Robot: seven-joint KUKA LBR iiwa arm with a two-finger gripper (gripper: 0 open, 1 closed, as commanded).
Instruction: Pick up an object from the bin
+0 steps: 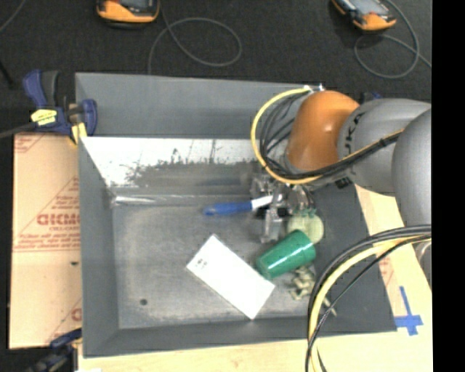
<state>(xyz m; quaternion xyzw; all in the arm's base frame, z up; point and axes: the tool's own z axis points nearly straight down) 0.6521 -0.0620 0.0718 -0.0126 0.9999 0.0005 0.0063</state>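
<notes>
Orange-capped arm (320, 138) is hanging over the bin (145, 240), gripper (272, 218) hovering by a green cup (287, 254) near a white card (229, 276); jaws, can't tell.

I see a dark floor (290, 43) on the far side, with thin black cables (238, 40) looped across it. One orange-and-black device (127, 9) lies far left, another (365, 11) far right.

Blue stick (227, 210) flat, centre; green cup (285, 255) on side, R.

The cup (287, 254) is green, the flat card (229, 276) plain white, the stick (227, 210) blue, the bin (156, 251) grey.
</notes>
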